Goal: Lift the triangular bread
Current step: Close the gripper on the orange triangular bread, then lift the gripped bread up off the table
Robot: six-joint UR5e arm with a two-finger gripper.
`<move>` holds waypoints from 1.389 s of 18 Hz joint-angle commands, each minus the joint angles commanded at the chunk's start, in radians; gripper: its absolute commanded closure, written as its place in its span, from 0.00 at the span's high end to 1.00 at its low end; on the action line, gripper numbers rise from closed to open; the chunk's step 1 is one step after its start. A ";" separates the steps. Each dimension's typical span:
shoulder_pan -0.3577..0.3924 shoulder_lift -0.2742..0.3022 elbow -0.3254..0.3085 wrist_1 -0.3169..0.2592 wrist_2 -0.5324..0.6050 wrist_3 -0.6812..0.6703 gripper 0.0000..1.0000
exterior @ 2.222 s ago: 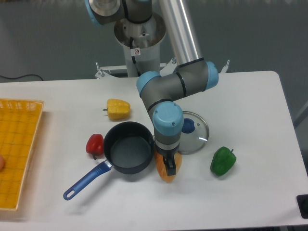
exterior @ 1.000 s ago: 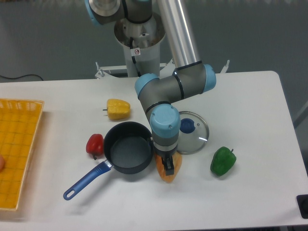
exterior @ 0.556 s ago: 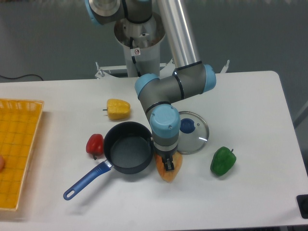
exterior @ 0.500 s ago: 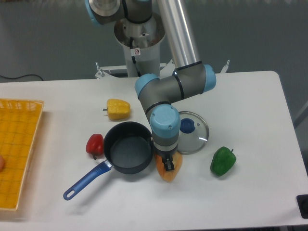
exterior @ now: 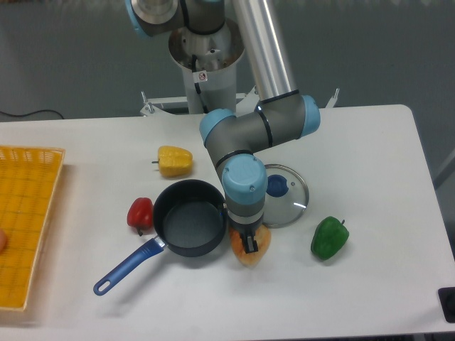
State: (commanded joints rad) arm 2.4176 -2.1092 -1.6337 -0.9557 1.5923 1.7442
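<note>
The triangular bread is an orange-tan wedge just right of the dark pot, near the table's front. My gripper points straight down onto it, its dark fingers pressed close together into the bread's top, so it is shut on the bread. The wrist hides the bread's upper part; only its lower rounded end and sides show. I cannot tell whether the bread still touches the table.
A dark pot with a blue handle sits against the bread's left. A glass lid lies behind, and a green pepper to the right. A red pepper, yellow pepper and yellow basket stand further left.
The fingers have drawn closer together on the bread. The wrist has hardly moved, and the bread's lower end sits about where it was before.
</note>
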 joint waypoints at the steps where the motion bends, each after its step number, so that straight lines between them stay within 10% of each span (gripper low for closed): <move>1: 0.000 0.002 0.003 -0.002 0.000 0.000 0.39; 17: 0.031 0.044 0.072 -0.107 -0.003 0.005 0.39; 25: 0.044 0.129 0.109 -0.281 -0.008 -0.014 0.39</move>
State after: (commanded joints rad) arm 2.4620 -1.9804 -1.5248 -1.2363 1.5846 1.7304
